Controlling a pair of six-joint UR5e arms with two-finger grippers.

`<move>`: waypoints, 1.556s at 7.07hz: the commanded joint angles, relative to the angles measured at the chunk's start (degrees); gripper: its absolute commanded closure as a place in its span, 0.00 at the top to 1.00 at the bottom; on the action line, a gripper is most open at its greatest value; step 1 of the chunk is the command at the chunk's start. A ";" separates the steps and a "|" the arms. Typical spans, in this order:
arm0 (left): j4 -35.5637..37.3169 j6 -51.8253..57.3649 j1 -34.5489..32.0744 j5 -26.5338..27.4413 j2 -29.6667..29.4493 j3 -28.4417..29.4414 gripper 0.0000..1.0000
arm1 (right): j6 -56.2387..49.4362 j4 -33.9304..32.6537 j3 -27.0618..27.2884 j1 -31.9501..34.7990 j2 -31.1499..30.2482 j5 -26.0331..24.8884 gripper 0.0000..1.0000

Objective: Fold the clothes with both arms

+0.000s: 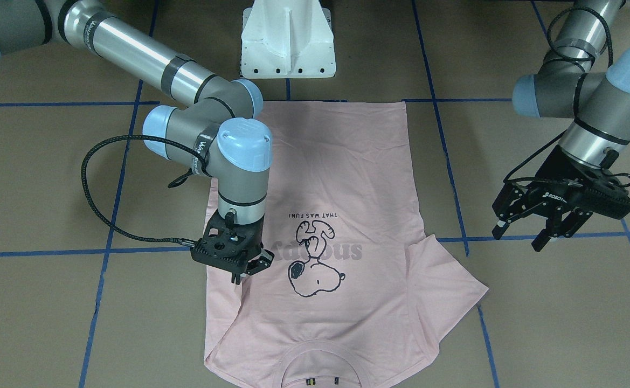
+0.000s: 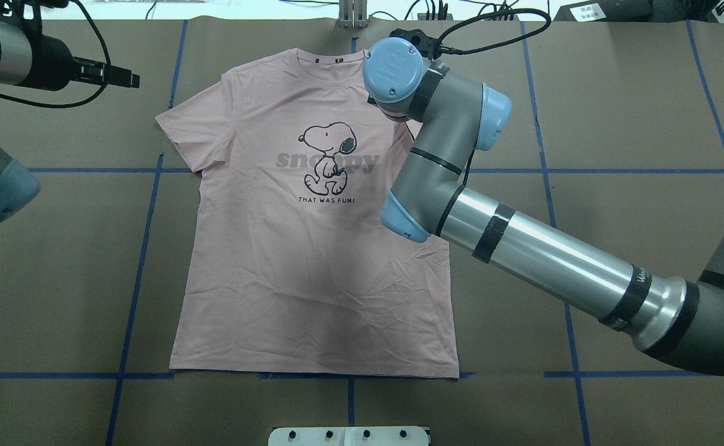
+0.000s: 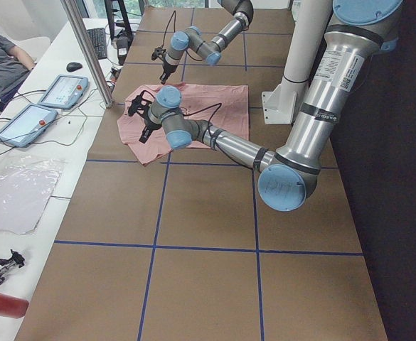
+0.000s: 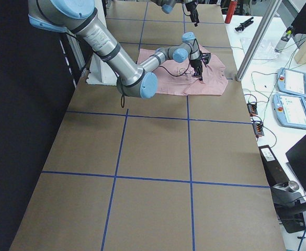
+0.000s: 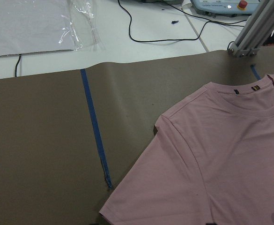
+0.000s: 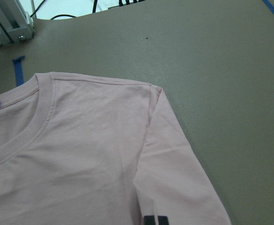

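**Pink T-shirt flat on the table, right gripper down at its sleeve side**

The pale pink T-shirt (image 1: 347,178) lies spread, print side up, on the brown table (image 1: 535,334). Its hem is toward the white pedestal base (image 1: 288,37) and its ribbed collar (image 1: 320,355) toward the far edge. The black-outlined cartoon dog (image 1: 315,264) stands over grey "snoopy" lettering (image 2: 287,161), with a line of small black text under it. The cloth is lightly creased across the body. One sleeve (image 1: 449,285) fans out flat. The other sleeve (image 6: 179,159) lies close along the body.

The right gripper (image 1: 250,268) points down at the chest, just beside the dog, on the side of the close-lying sleeve. Its fingers are closed with the tips at the fabric. A bit of cloth is most likely caught between them. The left gripper (image 1: 525,237) hangs above bare table well apart from the shirt, jaws spread wide and holding nothing.

In the overhead view the right arm (image 2: 523,248) covers the shirt's shoulder and sleeve on that side, and its own gripper too. The front-facing view cuts off the collar at its bottom edge, and there the gripper and the dog hide part of the lettering. Neither wrist view shows more than the fingertips.
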 commanded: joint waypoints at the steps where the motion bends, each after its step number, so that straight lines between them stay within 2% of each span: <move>1: 0.00 0.04 0.00 0.00 -0.03 0.18 0.82 | 4.46 0.13 -1.39 -0.08 0.98 -0.71 0.25; 2: 0.00 0.04 0.00 0.00 -0.03 0.27 0.83 | 5.98 0.05 -3.22 -0.16 1.94 -2.28 0.99; 3: 0.17 0.04 0.00 0.09 -0.03 0.44 0.88 | 5.73 -0.13 -3.68 0.27 2.82 -2.21 1.00; 4: 0.26 0.04 0.43 0.09 -0.03 0.70 0.90 | 2.95 -0.22 -3.51 1.50 3.70 -0.03 1.00; 5: 0.26 -0.05 0.79 0.09 -0.55 2.01 0.90 | -2.82 -0.39 -2.20 4.64 2.93 7.04 1.00; 6: 0.26 -0.14 1.40 0.26 -0.99 3.85 0.90 | -7.75 0.30 2.86 6.76 -2.30 10.94 1.00; 7: -0.17 -0.66 1.93 3.48 -1.95 6.13 0.86 | -13.29 3.09 7.78 9.13 -8.10 11.58 1.00; 9: -2.09 -2.58 3.33 6.76 -3.36 10.61 0.73 | -22.34 13.96 8.97 14.48 -16.72 21.99 1.00; 10: -6.11 -6.43 4.30 9.64 -3.63 13.77 0.69 | -27.01 18.80 9.24 17.21 -21.03 26.49 1.00; 11: -8.33 -8.21 6.31 12.54 -5.20 17.28 0.65 | -28.62 19.55 10.72 18.98 -23.60 29.05 1.00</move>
